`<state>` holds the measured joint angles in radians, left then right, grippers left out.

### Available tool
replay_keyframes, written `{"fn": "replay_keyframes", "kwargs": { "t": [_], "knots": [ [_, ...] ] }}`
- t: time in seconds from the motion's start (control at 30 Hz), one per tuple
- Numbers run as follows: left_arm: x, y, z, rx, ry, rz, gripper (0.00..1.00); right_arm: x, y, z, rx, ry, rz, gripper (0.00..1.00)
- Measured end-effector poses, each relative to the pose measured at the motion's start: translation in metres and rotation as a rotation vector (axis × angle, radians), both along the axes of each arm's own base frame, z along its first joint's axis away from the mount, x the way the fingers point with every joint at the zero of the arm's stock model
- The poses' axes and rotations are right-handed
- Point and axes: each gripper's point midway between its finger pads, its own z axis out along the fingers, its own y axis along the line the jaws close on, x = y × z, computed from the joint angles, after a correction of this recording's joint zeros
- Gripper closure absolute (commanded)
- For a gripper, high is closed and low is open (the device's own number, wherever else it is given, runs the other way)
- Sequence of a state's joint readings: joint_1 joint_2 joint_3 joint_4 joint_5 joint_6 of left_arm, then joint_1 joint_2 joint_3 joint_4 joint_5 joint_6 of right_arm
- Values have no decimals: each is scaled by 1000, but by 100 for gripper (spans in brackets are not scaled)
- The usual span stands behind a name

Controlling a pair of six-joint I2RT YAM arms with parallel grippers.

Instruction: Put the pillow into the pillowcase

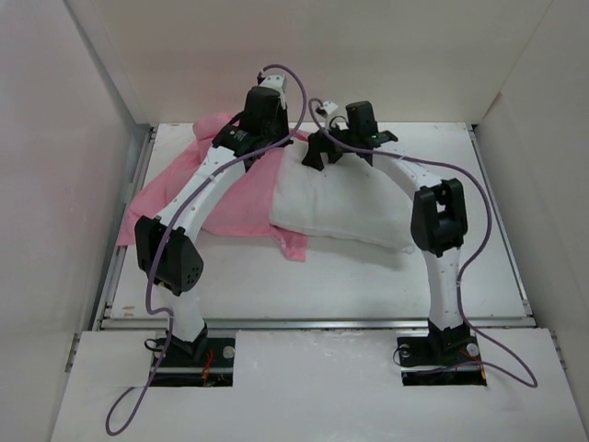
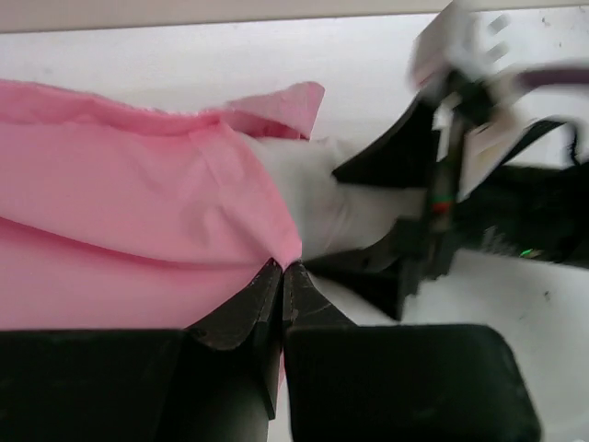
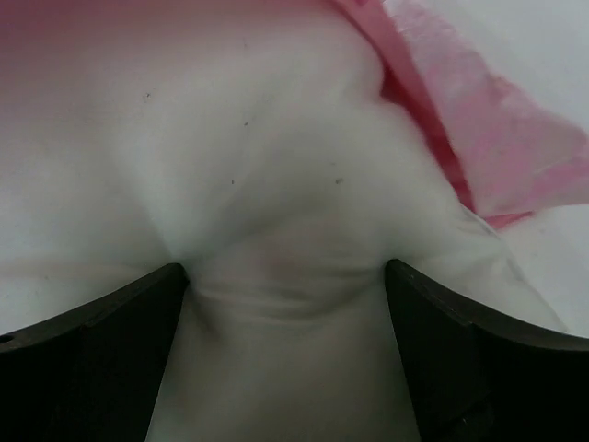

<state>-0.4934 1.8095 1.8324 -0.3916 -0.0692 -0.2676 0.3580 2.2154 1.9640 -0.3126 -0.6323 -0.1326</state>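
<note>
The pink pillowcase point(image 1: 248, 210) lies spread at the table's left, partly under my left arm. The white pillow point(image 1: 345, 210) lies right of it, its left end over the pink fabric. My left gripper point(image 1: 276, 140) is at the far edge of the pillowcase; in the left wrist view it point(image 2: 282, 267) is shut on an edge of the pillowcase point(image 2: 138, 203), with the pillow point(image 2: 308, 198) just beyond. My right gripper point(image 1: 336, 152) is at the pillow's far edge. In the right wrist view it point(image 3: 285, 276) straddles a bulge of pillow point(image 3: 276, 166), jaws wide apart; pillowcase point(image 3: 479, 138) shows at right.
White walls enclose the table point(image 1: 368, 281) on the left, back and right. A purple cable point(image 1: 294, 83) loops above the left wrist. The right gripper's black body point(image 2: 414, 212) is close to the right of my left fingers.
</note>
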Motion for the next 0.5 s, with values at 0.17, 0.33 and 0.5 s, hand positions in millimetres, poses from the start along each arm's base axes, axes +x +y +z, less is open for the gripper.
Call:
{"fn": "replay_keyframes", "kwargs": {
  "t": [0.17, 0.33, 0.5],
  "knots": [
    [5, 1, 9, 4, -21, 10, 100, -15, 27, -25, -47, 19, 111, 88],
    [9, 0, 7, 14, -18, 12, 100, -26, 32, -8, 14, -3, 152, 100],
    [8, -2, -2, 23, 9, 0, 100, -87, 3, 31, 130, -107, 43, 100]
  ]
}}
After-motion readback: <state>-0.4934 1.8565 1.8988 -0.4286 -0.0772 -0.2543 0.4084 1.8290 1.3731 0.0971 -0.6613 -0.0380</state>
